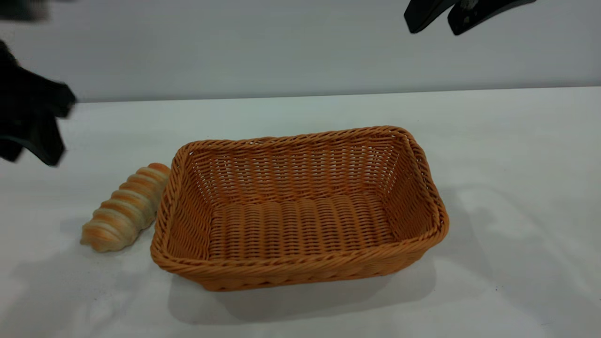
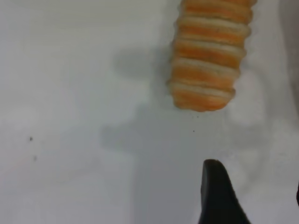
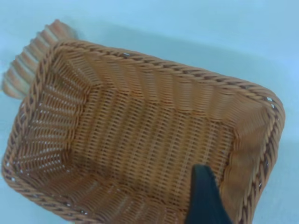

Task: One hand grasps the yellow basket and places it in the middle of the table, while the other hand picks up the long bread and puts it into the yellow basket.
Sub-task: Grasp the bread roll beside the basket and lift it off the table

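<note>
The yellow basket stands upright and empty in the middle of the table. The long bread lies on the table against the basket's left end, outside it. My left gripper hovers above the table left of the bread, open and holding nothing. In the left wrist view the bread's end lies a little ahead of the left gripper. My right gripper hangs open, high above the basket's far right corner. The right wrist view looks down into the basket, with one of the fingers over its floor and the bread beyond the far end.
White tabletop spreads on all sides of the basket, widest to the right and in front. A plain grey wall stands behind the table's far edge. A few dark specks mark the surface.
</note>
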